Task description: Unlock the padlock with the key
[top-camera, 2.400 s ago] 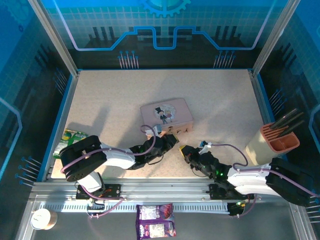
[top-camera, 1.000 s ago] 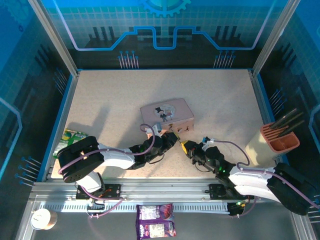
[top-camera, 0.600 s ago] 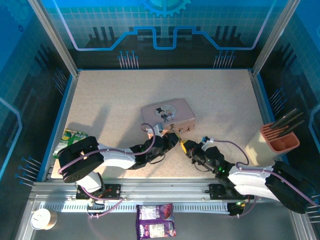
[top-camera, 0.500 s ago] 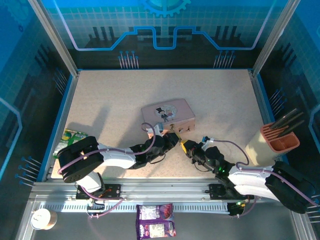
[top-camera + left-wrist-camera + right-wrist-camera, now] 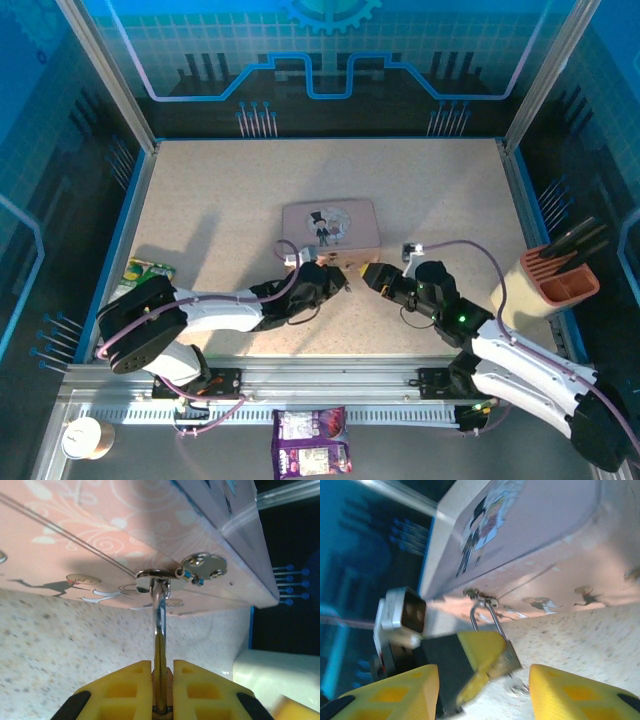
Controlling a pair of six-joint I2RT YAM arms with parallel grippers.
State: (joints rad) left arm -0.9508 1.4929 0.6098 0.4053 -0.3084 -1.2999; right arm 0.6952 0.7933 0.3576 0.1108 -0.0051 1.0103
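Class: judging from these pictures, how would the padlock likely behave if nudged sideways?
The padlock probably swings rather than slides, since its shackle hangs through the hasp of the pink tin. It looks rigid metal, likely heavy for its size. Held by the left fingers, it would hardly move.

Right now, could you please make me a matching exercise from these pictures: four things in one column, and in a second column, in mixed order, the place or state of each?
Things:
1. padlock
2. right gripper
3. purple packet
4. green packet

Places or states:
A. at the left edge of the table
B. open
C. hanging from the clasp of the tin
D. on the metal frame, nearer than the table

Pairs: 1-C, 2-B, 3-D, 4-A
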